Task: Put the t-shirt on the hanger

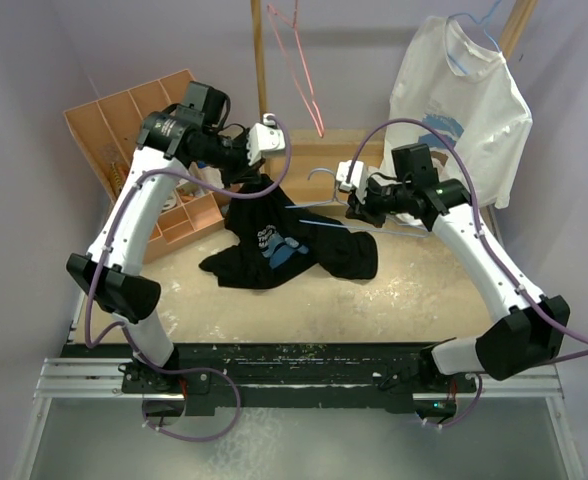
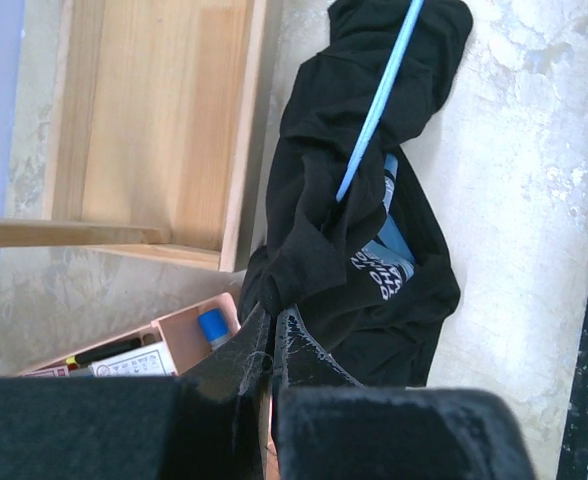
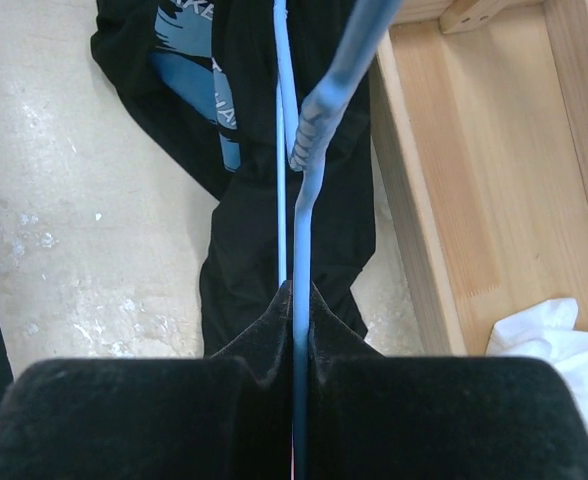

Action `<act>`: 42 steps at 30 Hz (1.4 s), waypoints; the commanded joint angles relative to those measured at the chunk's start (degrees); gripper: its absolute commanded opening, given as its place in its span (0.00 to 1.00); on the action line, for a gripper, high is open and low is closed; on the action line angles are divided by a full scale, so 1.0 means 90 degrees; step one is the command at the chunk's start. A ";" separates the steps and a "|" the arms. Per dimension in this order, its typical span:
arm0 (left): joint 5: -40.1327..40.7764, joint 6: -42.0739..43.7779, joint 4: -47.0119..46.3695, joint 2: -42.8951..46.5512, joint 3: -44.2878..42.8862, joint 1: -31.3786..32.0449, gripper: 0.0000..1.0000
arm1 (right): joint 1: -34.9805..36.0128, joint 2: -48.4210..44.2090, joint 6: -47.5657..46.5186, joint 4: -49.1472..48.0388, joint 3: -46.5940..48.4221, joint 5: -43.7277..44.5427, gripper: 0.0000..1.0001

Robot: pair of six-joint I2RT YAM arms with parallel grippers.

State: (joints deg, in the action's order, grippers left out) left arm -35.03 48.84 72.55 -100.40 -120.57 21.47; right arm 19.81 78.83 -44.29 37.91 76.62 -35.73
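Observation:
The black t-shirt (image 1: 274,245) with a blue print lies bunched on the table, one end lifted. My left gripper (image 1: 258,180) is shut on that raised cloth. In the left wrist view the fingertips (image 2: 272,318) pinch a fold of the t-shirt (image 2: 374,220), and the light-blue hanger (image 2: 379,100) runs into the cloth. My right gripper (image 1: 360,205) is shut on the hanger (image 1: 304,209) near its hook. In the right wrist view the hanger wire (image 3: 299,200) passes between the closed fingers (image 3: 296,292) and reaches over the t-shirt (image 3: 244,230).
A wooden compartment tray (image 1: 139,125) with small items stands at the back left. A wooden box (image 1: 324,150) sits behind the shirt. A pink-red hanger (image 1: 299,60) and a white t-shirt (image 1: 464,110) hang at the back. Walls close in on both sides.

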 commanded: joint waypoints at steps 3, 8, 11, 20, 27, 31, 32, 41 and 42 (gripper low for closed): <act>0.0125 0.0045 0.0176 -0.0068 -0.0184 0.0380 0.00 | -0.0014 -0.0154 -0.0068 -0.0074 0.0358 -0.0107 0.00; 0.0046 -0.0204 -0.0063 -0.0111 -0.0174 0.0583 0.00 | -0.0014 -0.0223 -0.0090 -0.0415 0.0320 -0.0172 0.00; -0.0059 -0.0391 -0.0218 -0.0131 -0.0244 0.0611 0.00 | -0.0014 -0.0214 -0.0030 -0.0595 0.0211 -0.0181 0.00; 0.0053 -0.1144 -0.0777 -0.0033 -0.0232 0.0611 0.00 | -0.0014 -0.0803 0.0738 -0.2007 -0.0635 0.0055 0.00; -0.0105 -0.1858 -0.1056 0.0041 -0.0183 0.0612 0.00 | -0.0014 -0.0735 0.1041 -0.2530 -0.0866 0.0013 0.00; -0.0264 -0.2091 -0.1177 0.0123 -0.0051 0.0612 0.00 | -0.0014 -0.0961 0.1388 -0.3249 -0.1245 0.0062 0.00; -0.0271 -0.2112 -0.1206 0.0135 -0.0008 0.0617 0.00 | -0.0014 -0.1044 0.1555 -0.3460 -0.1345 0.0080 0.00; -0.0474 -0.2336 -0.1325 0.0054 -0.0042 0.0693 0.00 | 0.0013 -0.0900 0.1872 -0.3965 -0.1675 -0.0165 0.00; -0.0511 -0.2377 -0.1353 0.0051 -0.0020 0.0706 0.00 | 0.0015 -0.0894 0.1897 -0.4039 -0.1721 -0.0191 0.00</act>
State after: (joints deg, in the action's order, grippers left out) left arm -36.25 30.06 63.66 -101.58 -119.81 26.96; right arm 19.81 70.74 -29.47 7.60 61.47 -35.53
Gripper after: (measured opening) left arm 0.009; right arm 0.004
